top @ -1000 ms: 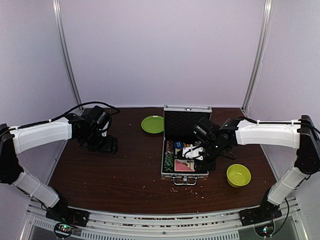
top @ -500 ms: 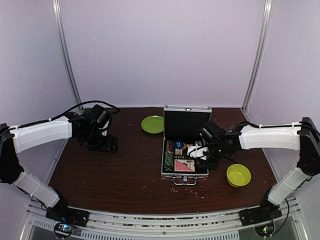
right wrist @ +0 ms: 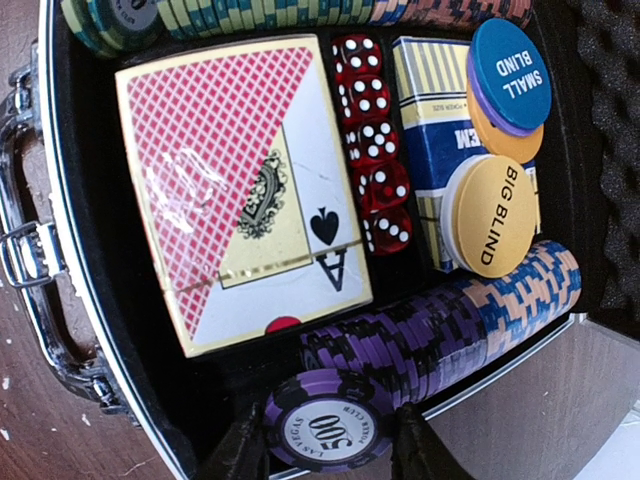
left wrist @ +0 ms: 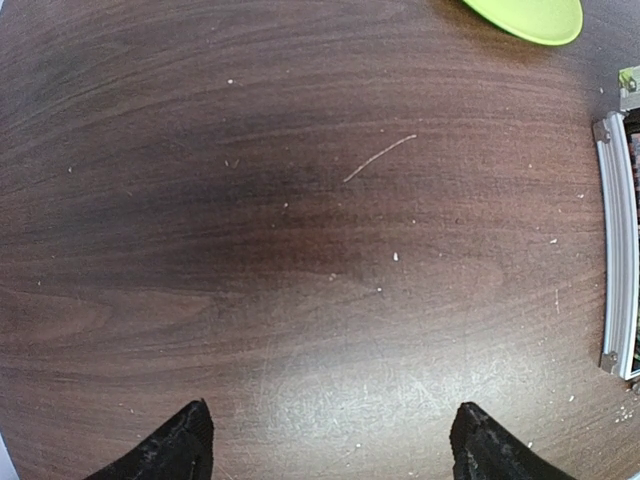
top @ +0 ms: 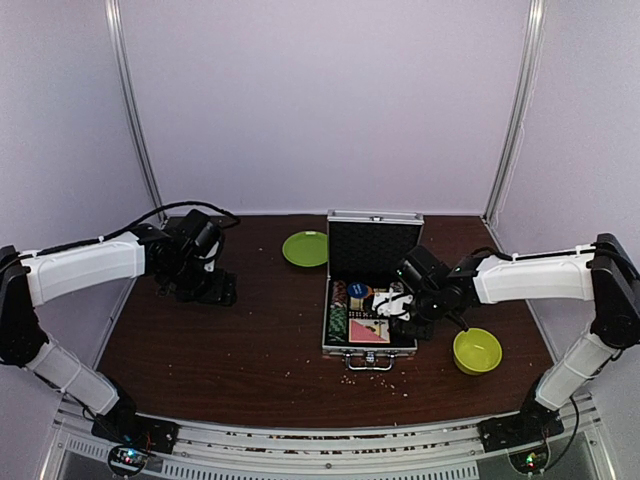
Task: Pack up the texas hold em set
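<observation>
The silver case [top: 370, 350] lies open on the table, lid up. In the right wrist view its black-lined tray holds a red-backed card deck [right wrist: 240, 190], a blue deck [right wrist: 430, 110], red dice [right wrist: 375, 150], rows of striped chips [right wrist: 450, 330], a blue disc [right wrist: 510, 75] and an orange "BIG BLIND" disc [right wrist: 500, 215]. My right gripper [right wrist: 325, 440] is shut on a purple 500 chip [right wrist: 325, 435] at the near end of the purple row, over the case's right side [top: 400, 305]. My left gripper [left wrist: 330, 450] is open and empty above bare table, far left of the case [top: 200, 285].
A flat green plate [top: 304, 248] lies behind the case to the left, also seen in the left wrist view [left wrist: 530, 18]. A yellow-green bowl [top: 477, 350] stands right of the case. The case edge [left wrist: 618, 260] shows at the right of the left wrist view. Crumbs dot the table.
My right gripper has moved a little right and lower over the case's right side, the arm sloping down more. The left arm has not moved.
</observation>
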Robot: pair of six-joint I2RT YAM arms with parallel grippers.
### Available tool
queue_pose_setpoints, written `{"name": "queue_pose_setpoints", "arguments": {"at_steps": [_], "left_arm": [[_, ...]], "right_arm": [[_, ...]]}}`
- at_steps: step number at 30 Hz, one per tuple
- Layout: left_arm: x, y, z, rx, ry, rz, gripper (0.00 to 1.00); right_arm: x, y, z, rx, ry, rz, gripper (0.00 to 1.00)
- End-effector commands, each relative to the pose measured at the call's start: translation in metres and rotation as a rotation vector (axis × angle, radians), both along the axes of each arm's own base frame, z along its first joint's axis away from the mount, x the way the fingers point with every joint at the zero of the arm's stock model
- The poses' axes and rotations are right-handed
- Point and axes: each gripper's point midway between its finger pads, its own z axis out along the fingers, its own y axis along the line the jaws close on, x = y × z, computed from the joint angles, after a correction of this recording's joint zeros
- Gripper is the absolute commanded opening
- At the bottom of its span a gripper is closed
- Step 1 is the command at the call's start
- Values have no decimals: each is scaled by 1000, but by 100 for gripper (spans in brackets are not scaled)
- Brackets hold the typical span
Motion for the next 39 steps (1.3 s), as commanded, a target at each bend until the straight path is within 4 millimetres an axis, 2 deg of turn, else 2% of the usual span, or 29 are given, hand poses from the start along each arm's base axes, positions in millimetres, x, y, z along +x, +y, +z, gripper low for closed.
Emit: {"name": "queue_pose_setpoints", "arguments": {"at_steps": [1,9,28,39], "left_arm": [[7,-6,4,-22,-4,1,84],[7,-7,0,-25,3,-2,84],[2,-7,-8,-34,15,0,84],[2,-11,-11,-48,31,-3,84]], "right_arm": [[7,-6,-15,-41,-26,-22,34],[8,-7,-15,-42,-29,-29,43],[-12,-11,-1,-26,-25,1,41],[-1,-7,-7,-42,-50,-20,43]]}}
